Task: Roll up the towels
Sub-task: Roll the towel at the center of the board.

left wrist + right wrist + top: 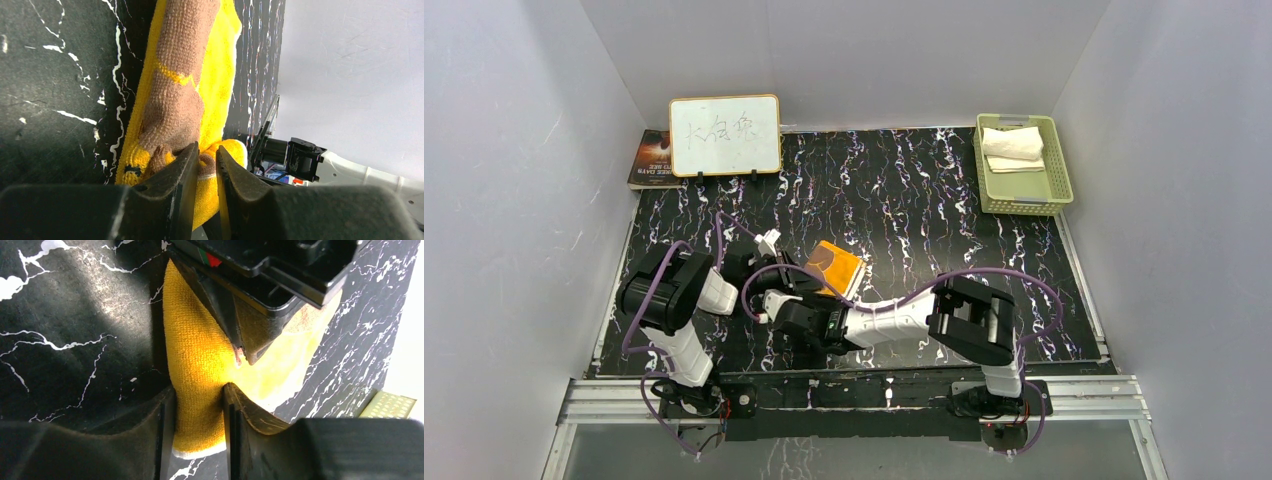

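Observation:
The orange-yellow towel (838,266) lies partly rolled on the black marbled table, just in front of both arms. In the left wrist view a brownish patch of its pattern shows on the rolled part. My left gripper (206,159) is shut on a fold at the towel's near end. My right gripper (199,405) is shut on the yellow towel (200,360) at its pale-edged end, with the left gripper's fingers (235,320) just beyond. In the top view the two grippers meet at the towel's near-left end (789,290). A cream-white towel (1014,145) lies folded in the basket.
A green basket (1056,175) stands at the back right. A white board with writing (724,135) leans at the back left, with a book (650,160) beside it. White walls close in on three sides. Purple cables loop over both arms.

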Controlling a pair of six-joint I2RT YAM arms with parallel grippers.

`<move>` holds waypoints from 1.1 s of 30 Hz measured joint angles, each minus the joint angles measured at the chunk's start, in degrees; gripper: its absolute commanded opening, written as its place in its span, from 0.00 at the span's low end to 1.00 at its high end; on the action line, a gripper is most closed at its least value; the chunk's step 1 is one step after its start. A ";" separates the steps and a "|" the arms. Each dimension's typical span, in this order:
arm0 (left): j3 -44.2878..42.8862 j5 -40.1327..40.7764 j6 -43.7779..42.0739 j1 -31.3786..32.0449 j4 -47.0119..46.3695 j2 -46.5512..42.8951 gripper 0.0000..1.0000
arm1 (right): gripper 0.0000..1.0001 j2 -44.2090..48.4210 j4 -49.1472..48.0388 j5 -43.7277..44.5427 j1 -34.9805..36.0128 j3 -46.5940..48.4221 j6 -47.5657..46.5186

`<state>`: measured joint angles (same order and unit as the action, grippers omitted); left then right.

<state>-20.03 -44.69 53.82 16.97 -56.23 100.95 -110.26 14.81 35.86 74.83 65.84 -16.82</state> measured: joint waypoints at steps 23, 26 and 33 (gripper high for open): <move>-17.38 0.87 -11.45 -13.53 38.32 -22.69 0.47 | 0.10 10.45 1.62 -36.70 -14.38 -2.69 15.06; -17.49 0.85 -12.26 -14.01 41.81 -26.10 0.47 | 0.10 10.78 0.94 -45.16 -17.05 -3.91 18.82; -12.50 -0.15 -12.11 -13.73 44.19 -33.33 0.47 | 0.10 10.75 -3.93 -61.92 -25.94 -6.95 28.98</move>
<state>-32.53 -44.84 41.71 3.25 -12.03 67.61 -99.50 10.87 -26.06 48.88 58.89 12.16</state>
